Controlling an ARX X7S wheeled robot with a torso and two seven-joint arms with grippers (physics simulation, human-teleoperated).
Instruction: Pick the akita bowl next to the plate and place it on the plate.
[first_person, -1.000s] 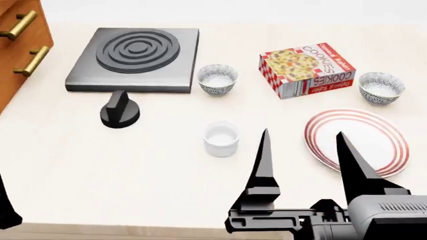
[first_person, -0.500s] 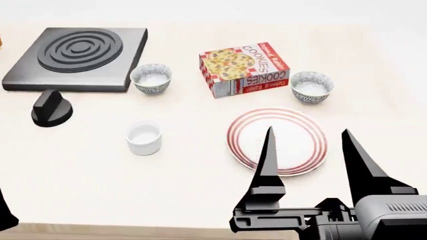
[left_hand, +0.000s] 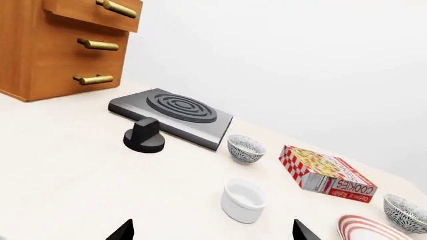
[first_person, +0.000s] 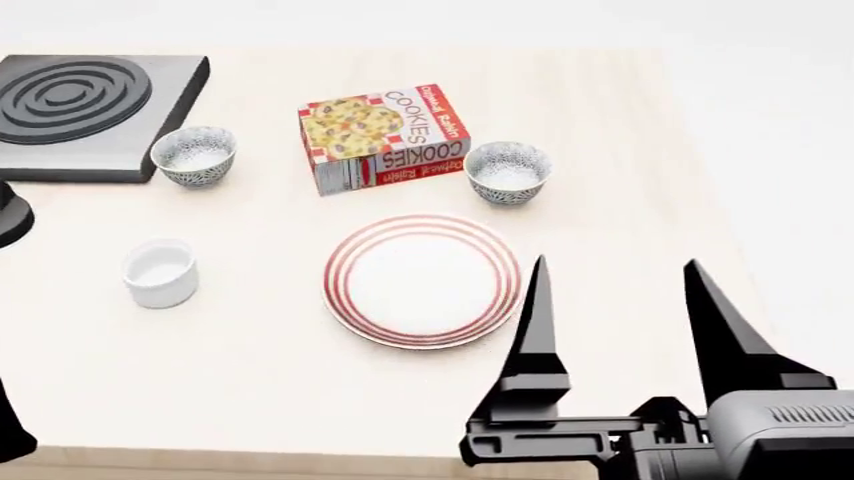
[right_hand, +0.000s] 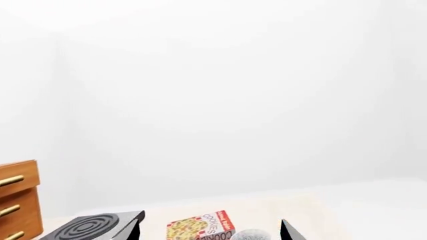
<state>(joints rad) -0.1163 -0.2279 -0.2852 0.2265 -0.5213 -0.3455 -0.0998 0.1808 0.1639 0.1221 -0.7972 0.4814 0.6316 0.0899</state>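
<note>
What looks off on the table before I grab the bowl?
Nothing stands out: both speckled bowls and the white cup sit upright, the plate lies flat and bare, the cookie box looks intact.

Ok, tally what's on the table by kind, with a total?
Speckled bowls: 2 (akita bowl by the plate, second bowl by the stove)
Plate: 1
White cup: 1
Cookie box: 1
Stove burner: 1
Black knob: 1
Wooden drawer cabinet: 1
Total: 8

Akita bowl (first_person: 507, 171) speckled grey-black-white, pale inside; plate (first_person: 423, 280) white, red rings; cookie box (first_person: 384, 136) red-white checks.
</note>
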